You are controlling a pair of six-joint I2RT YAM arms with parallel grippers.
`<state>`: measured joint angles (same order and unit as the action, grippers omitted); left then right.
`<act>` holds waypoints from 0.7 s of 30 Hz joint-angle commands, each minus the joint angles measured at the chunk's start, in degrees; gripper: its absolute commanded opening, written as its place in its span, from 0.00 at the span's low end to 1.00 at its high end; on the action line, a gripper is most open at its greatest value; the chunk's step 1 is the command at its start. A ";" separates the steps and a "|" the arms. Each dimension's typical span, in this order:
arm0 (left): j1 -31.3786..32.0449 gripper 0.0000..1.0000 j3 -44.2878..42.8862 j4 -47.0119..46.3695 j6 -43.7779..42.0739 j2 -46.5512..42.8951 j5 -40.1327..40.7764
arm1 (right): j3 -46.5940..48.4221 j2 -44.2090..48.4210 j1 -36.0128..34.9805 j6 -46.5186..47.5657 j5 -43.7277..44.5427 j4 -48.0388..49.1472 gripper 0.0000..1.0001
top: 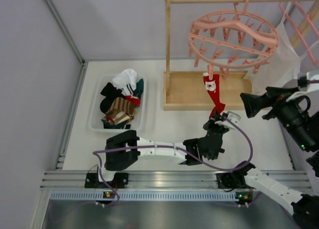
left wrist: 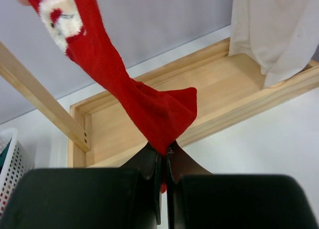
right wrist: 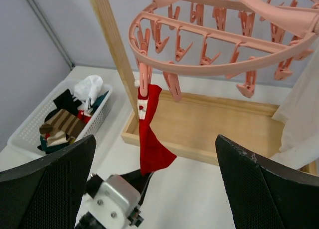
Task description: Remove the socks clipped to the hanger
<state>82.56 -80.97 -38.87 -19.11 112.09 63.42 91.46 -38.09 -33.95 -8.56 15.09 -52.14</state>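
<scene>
Left wrist: L gripper point(left wrist: 163, 156) jaws fully closed, pinching lower end of red sock point(left wrist: 144, 107). Sock's top end is clipped to rim of pink hanger point(top: 233, 37), hung on wood stand point(top: 168, 49) at table's point(top: 164, 134) far edge. R gripper point(right wrist: 157, 176) wide open, holds nothing, near sock. More socks point(top: 119, 102) in basket point(top: 94, 120), table's left side.

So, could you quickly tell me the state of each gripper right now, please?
Left gripper: shut on the lower end of the red sock, which hangs clipped to the hanger.
Right gripper: open, holding nothing.
</scene>
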 commanded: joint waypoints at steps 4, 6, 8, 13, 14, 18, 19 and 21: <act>2.69 0.00 -7.44 -2.79 -6.20 4.80 2.76 | 6.62 -11.03 0.21 1.00 -3.84 -5.25 0.96; 3.13 0.00 -9.37 -2.79 -7.69 5.94 2.59 | 9.52 -14.89 0.21 0.82 -3.32 -7.43 0.90; 3.56 0.00 -10.78 -2.79 -9.53 7.87 2.15 | 11.27 -17.36 0.20 1.17 -2.01 -8.76 0.88; 4.27 0.00 -17.19 -2.79 -15.42 12.35 -0.05 | 14.97 -22.38 0.20 1.61 5.90 -12.27 0.82; 4.27 0.00 -18.16 -2.79 -17.52 13.84 -0.83 | 15.50 -23.78 0.12 1.87 6.96 -12.63 0.82; 4.36 0.00 -22.20 -2.79 -21.84 16.66 -3.90 | 16.47 -27.82 -2.42 2.40 16.08 -15.27 0.81; 4.36 0.00 -22.65 -2.79 -22.54 17.01 -4.70 | 16.73 -28.62 -3.13 2.32 17.67 -15.71 0.82; 4.36 0.00 -23.27 -2.79 -24.30 17.81 -7.41 | 17.78 -31.07 -5.67 1.97 24.15 -17.29 0.82</act>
<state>86.19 -101.21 -39.07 -38.46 128.97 60.84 106.24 -66.35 -36.42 -7.09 27.55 -65.01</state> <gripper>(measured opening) 0.018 0.818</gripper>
